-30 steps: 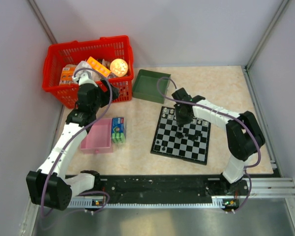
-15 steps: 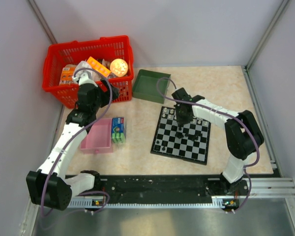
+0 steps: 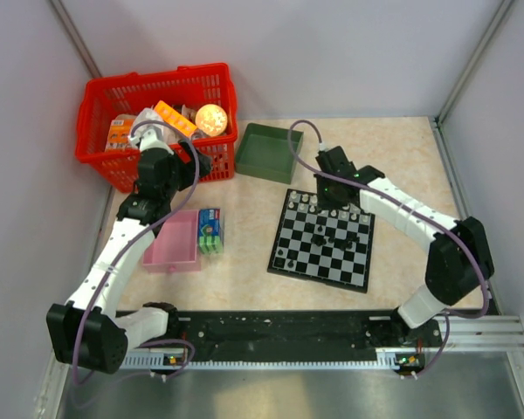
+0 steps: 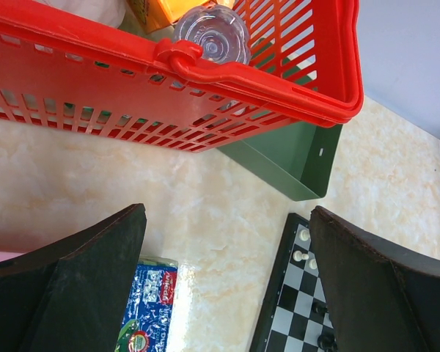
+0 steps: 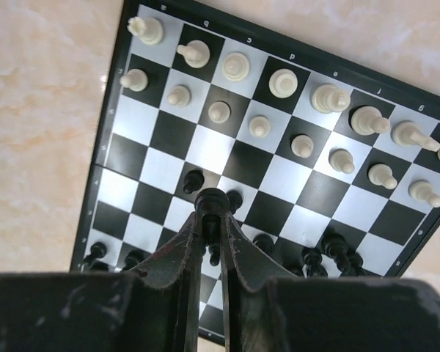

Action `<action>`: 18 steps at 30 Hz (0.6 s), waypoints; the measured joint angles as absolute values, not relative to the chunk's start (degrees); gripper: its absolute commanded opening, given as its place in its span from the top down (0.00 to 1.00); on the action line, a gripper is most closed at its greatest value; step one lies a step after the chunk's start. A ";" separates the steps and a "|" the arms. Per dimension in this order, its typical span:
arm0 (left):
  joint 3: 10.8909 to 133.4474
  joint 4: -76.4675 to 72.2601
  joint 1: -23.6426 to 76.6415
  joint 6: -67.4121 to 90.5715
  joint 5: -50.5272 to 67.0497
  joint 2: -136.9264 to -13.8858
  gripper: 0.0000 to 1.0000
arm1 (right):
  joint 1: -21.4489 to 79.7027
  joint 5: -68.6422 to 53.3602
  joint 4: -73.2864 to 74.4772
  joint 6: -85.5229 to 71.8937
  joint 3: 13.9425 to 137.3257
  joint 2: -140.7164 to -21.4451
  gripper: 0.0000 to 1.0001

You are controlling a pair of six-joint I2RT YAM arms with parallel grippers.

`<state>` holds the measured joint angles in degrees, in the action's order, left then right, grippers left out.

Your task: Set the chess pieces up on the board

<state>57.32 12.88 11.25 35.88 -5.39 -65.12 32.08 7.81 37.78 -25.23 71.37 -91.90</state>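
The board (image 3: pixel 307 256) lies on the table right of centre; it also shows in the right wrist view (image 5: pixel 169 135) and the left wrist view (image 4: pixel 277 323). White pieces (image 5: pixel 283 82) fill its two far rows. Black pieces (image 5: pixel 193 179) stand scattered on the near half. My right gripper (image 5: pixel 213 217) is shut on a black piece (image 5: pixel 212 201) and holds it above the board's far half; in the top view the right gripper (image 3: pixel 335 204) hangs over the far rows. My left gripper (image 4: pixel 227 213) is open and empty above the table, near the red basket (image 3: pixel 100 157).
The red basket (image 4: pixel 205 73) holds several items at the back left. A green tray (image 3: pixel 267 153) stands beside it. A pink tray (image 3: pixel 173 244) and a small blue-green packet (image 3: pixel 210 230) lie left of the board.
My right gripper has risen from the board's far half and moved toward its far edge with the black piece in it; its elbow swung right. The left arm has not moved.
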 measured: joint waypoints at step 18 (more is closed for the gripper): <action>57.30 12.88 11.25 36.32 -5.32 -63.77 0.02 | 49.84 4.47 40.32 -32.45 60.42 -80.53 0.94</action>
